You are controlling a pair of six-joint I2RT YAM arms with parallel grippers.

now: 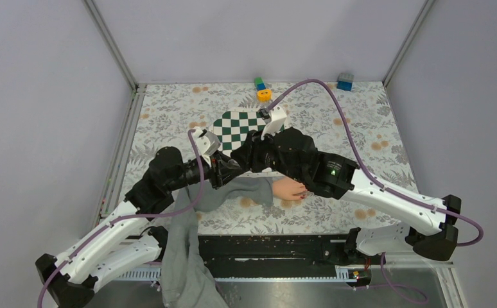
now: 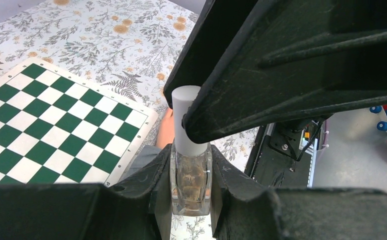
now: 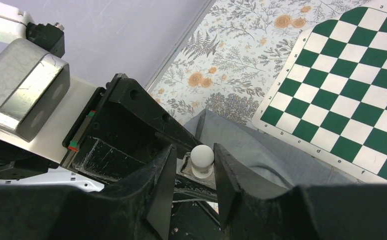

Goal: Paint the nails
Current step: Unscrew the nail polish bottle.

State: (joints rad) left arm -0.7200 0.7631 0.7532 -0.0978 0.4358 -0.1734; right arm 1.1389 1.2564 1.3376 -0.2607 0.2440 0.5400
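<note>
Two grippers meet over the floral table [image 1: 361,122], near the chessboard [image 1: 236,128] and above the grey sleeve [image 1: 246,191]. The right arm [image 1: 336,174] overhangs the pale hand [image 1: 289,189], so its nails [image 1: 304,194] barely show. We see the left gripper [image 2: 190,170] clamping a clear bottle [image 2: 190,189]. The right gripper [image 3: 195,150] straddles the white cap [image 3: 202,156], and we cannot tell whether it grips.

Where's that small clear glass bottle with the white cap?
Left wrist view, centre: the bottle is clamped in the left gripper, the right gripper flanking its white cap, right of the green-and-white checkerboard.
</note>
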